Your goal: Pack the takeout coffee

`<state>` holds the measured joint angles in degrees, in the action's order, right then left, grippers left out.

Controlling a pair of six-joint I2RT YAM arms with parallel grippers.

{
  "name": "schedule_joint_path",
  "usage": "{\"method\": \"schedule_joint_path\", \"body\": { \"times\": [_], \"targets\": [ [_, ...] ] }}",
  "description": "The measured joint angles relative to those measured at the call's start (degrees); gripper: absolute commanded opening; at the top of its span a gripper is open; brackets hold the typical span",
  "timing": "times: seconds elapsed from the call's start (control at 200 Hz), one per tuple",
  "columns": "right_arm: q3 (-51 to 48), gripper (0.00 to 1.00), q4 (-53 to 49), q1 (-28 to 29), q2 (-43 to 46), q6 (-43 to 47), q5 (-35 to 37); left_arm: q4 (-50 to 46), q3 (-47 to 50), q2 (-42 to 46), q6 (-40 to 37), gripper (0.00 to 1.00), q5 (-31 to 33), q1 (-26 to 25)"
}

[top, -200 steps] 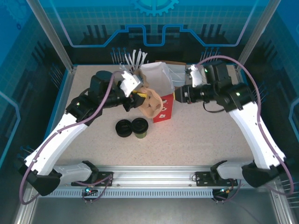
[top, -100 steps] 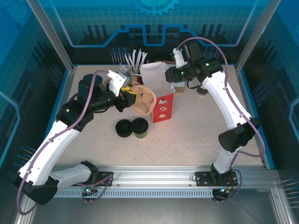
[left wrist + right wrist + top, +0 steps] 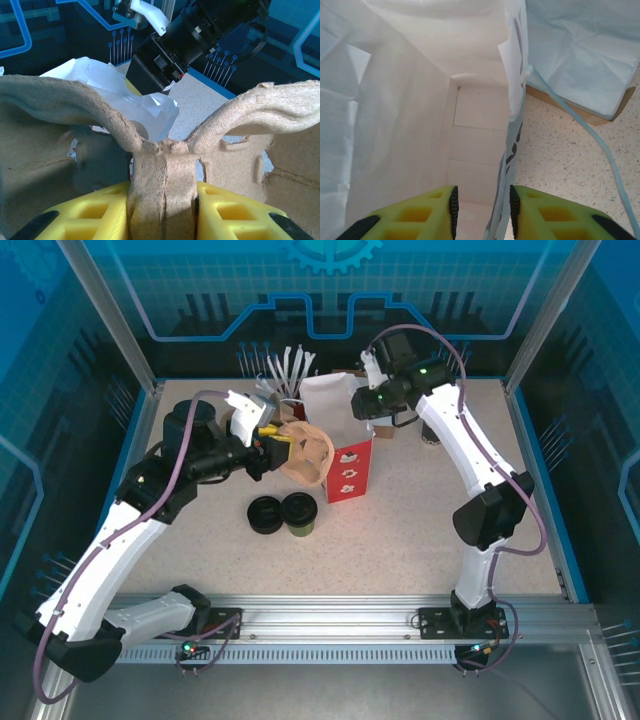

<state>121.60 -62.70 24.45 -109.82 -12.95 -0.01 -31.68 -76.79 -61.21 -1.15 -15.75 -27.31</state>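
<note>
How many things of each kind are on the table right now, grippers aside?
Paper bag: 1
Pulp cup carrier: 1
Lidded green cup: 1
Stack of black lids: 1
Bunch of white cutlery: 1
Napkin box: 1
Black cup: 1
Total: 7

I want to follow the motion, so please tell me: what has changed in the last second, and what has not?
The right gripper swung from right of the bag down over its rim and is now closing on its wall. The left gripper, holding the cup carrier, drew back left. The coffee and lids stayed.
</note>
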Motion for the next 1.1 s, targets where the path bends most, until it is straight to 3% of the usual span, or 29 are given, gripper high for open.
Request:
{"method": "schedule_joint_path", "body": {
  "times": [0.095,0.205,0.445,0.785,1.101],
  "targets": [
    [0.0,0.08,-0.48,-0.13,-0.31,0.5,0.04,-0.52,-0.35,0.0,0.48,0.32,-0.26,0.0],
    [0.0,0.0,-0.55,-0.13,-0.28,0.46,0.02,-0.66,-0.7,0.07,1.25,0.32,-0.66,0.0],
    [-2.08,0.0,-0.9,-0.13,2.69,0.61,0.02,-0.61,-0.72,0.11,2.6,0.32,-1.62,0.0],
    [-11.74,0.0,-2.64,-0.13,19.76,0.81,0.04,-0.39,-0.98,-0.24,4.31,0.31,-6.91,-0.31],
    [-22.18,0.0,-4.48,-0.11,32.61,0.72,0.72,-0.2,-4.81,-6.12,4.13,0.31,-9.03,-7.02]
  ]
}}
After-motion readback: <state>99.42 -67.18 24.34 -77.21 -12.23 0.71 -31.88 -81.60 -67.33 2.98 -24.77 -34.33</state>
